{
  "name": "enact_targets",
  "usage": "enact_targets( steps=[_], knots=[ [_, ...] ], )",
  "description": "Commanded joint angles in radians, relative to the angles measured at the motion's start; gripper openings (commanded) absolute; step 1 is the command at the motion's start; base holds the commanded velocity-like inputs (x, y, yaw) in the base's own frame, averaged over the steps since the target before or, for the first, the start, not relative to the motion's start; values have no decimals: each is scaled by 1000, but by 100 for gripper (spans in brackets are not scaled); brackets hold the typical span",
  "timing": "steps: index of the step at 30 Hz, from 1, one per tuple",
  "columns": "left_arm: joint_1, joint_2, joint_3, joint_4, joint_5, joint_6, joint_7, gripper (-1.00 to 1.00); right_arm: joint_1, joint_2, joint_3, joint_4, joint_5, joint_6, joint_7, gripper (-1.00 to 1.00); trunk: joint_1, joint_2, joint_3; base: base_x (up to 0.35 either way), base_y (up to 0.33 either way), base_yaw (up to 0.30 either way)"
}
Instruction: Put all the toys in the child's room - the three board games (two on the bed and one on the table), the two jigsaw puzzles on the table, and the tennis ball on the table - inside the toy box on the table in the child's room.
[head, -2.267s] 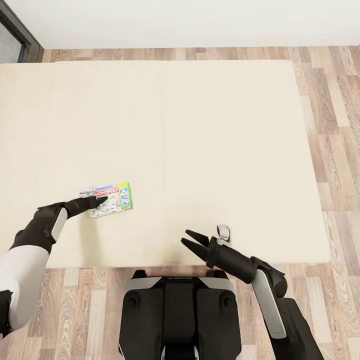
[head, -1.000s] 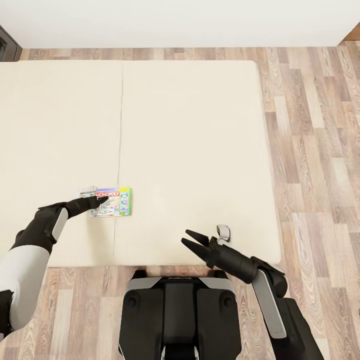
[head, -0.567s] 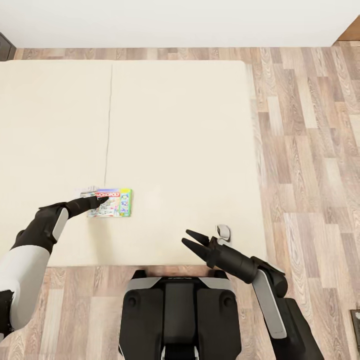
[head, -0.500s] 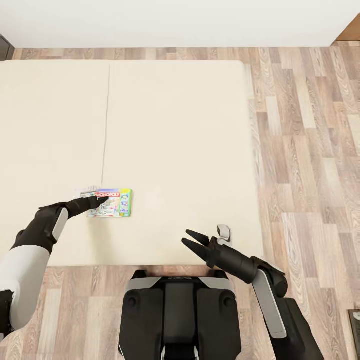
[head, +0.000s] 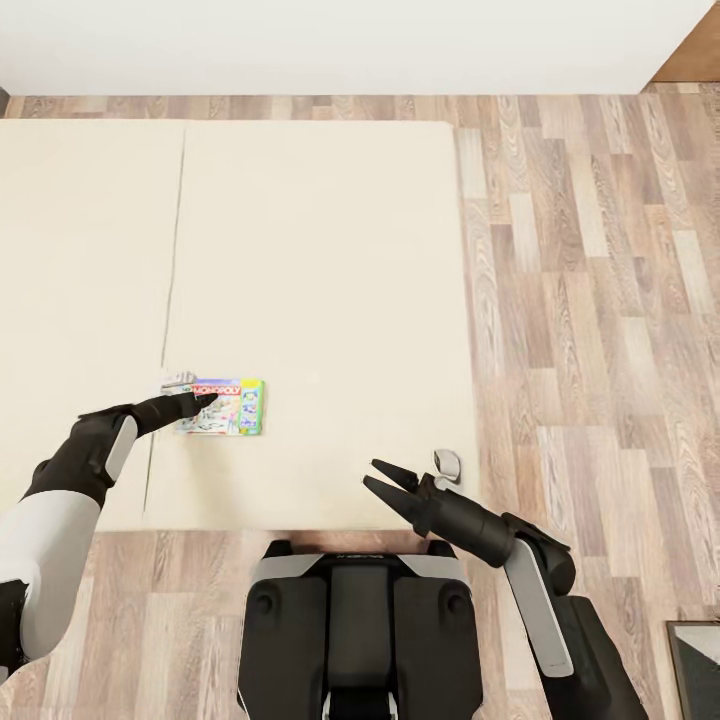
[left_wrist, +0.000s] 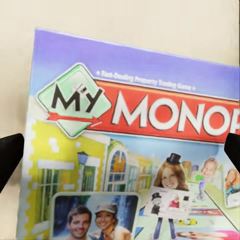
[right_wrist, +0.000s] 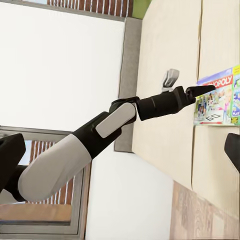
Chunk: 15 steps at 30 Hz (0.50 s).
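Note:
A board game (head: 228, 405) with a red Monopoly logo on a white and green cover hangs just over the cream bed (head: 320, 250), near its front edge. My left gripper (head: 198, 402) is spread wide at the box's left end. In the left wrist view the cover (left_wrist: 135, 150) is very close, with a black fingertip (left_wrist: 10, 155) at each side. The right wrist view looks along the left arm to the held box (right_wrist: 217, 100). My right gripper (head: 385, 482) stands open with nothing in it, over the bed's front edge to the right.
Wood plank floor (head: 590, 300) runs to the right of the bed and in front of it. A white wall (head: 350, 40) closes the far side. A dark framed object (head: 695, 660) lies on the floor at the lower right. A small grey-white piece (head: 447, 464) sits beside the right gripper.
The whole view has shifted: bed and seam slide left in the picture and more floor shows at the right. The game box keeps its place at my left gripper. Both arms hold their pose.

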Motion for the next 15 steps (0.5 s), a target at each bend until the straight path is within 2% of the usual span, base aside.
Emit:
enact_targets(
  steps=[1,15],
  knots=[
    [0,0,3,-1,8,10,-2,100,0,0,0,0,-6,7,0,100,1,-2,-1,0,-295,0],
    [0,0,3,-1,8,10,-2,100,0,-1,0,0,-6,7,0,100,1,-2,-1,0,-295,0]
  ],
)
